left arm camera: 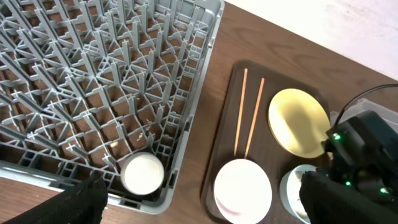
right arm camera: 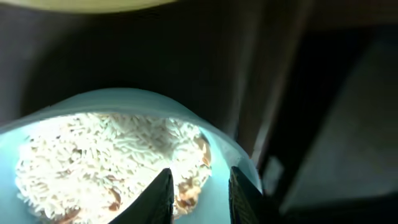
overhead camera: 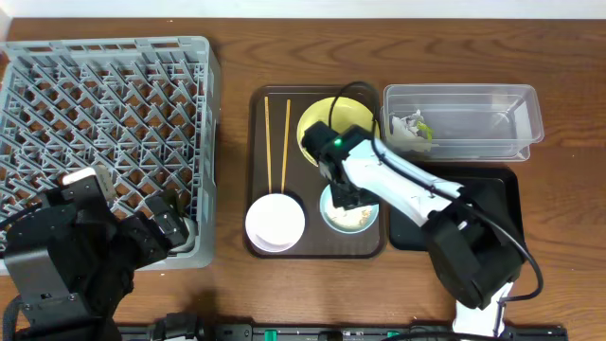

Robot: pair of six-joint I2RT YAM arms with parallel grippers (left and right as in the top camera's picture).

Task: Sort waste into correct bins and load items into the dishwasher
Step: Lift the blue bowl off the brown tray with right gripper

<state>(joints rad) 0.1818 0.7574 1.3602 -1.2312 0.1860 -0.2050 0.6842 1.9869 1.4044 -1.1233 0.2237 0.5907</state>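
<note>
A light blue bowl [overhead camera: 365, 223] [right arm camera: 219, 144] holding rice-like crumbs [right arm camera: 93, 155] sits on the brown serving tray [overhead camera: 258, 114]. My right gripper [overhead camera: 347, 197] [right arm camera: 202, 196] reaches down into the bowl, slightly open. One finger is in the rice and the other is at the rim. Also on the tray are the yellow plate [overhead camera: 314, 128] [left arm camera: 298, 121], two chopsticks [overhead camera: 276, 142] [left arm camera: 249, 112] and the white-pinkish bowl [overhead camera: 275, 223] [left arm camera: 242, 190]. The tissue [overhead camera: 405, 128] and green-yellow wrapper [overhead camera: 426, 133] lie in the clear tub [overhead camera: 483, 118]. My left gripper [overhead camera: 166, 227] [left arm camera: 205, 208] hangs wide open over the grey dishwasher rack's [overhead camera: 104, 123] [left arm camera: 93, 81] near right corner.
The black tray [overhead camera: 497, 189] lies in front of the clear tub, partly under my right arm. A small white round cup [left arm camera: 143, 174] stands in the rack's near corner cell. Bare wood table [overhead camera: 232, 142] separates the rack from the brown tray.
</note>
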